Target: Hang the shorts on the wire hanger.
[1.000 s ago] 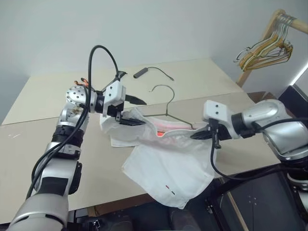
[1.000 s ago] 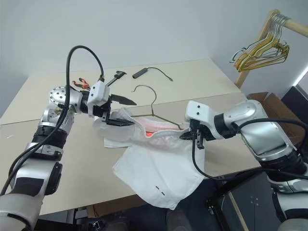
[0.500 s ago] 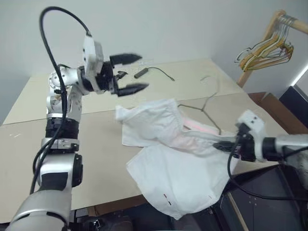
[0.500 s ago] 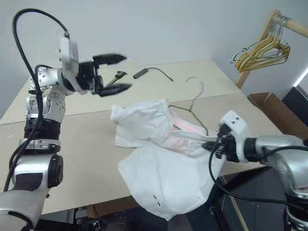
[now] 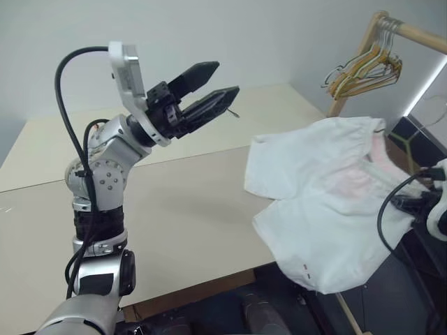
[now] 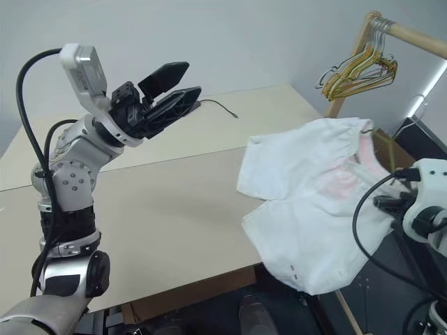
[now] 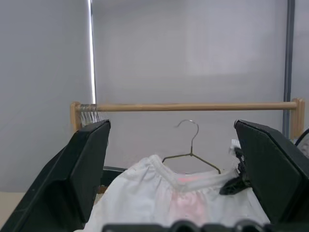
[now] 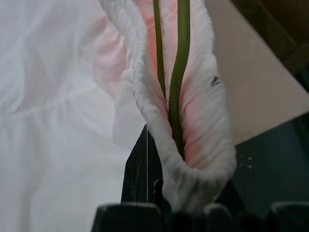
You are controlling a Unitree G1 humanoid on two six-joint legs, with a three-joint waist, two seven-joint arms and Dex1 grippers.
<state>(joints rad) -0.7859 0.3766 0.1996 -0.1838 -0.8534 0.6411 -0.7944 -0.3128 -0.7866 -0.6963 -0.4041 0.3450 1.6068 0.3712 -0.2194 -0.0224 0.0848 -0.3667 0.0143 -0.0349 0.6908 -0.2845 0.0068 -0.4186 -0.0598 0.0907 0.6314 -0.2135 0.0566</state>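
The white shorts (image 5: 325, 188) hang in the air over the table's right end, partly past its edge, waistband up, with a faint pink stain and a small dark mark near the lower hem. The wire hanger (image 7: 192, 145) stands upright inside the waistband, its hook above the cloth. My right gripper (image 8: 161, 159) is shut on the hanger's wire (image 8: 178, 72) where the gathered waistband wraps over it. My left gripper (image 5: 225, 78) is open and empty, raised high over the table's left half and pointing toward the shorts.
A wooden rail carries a bunch of yellowish hangers (image 5: 363, 66) at the far right, behind the shorts. The beige table (image 5: 174, 209) lies below my left arm, with a thin cable (image 6: 220, 106) at its back. Dark furniture stands beyond the table's right edge.
My right gripper has swung to the right and carried hanger and shorts with it. My left gripper has left the shorts and risen. The camera has turned right.
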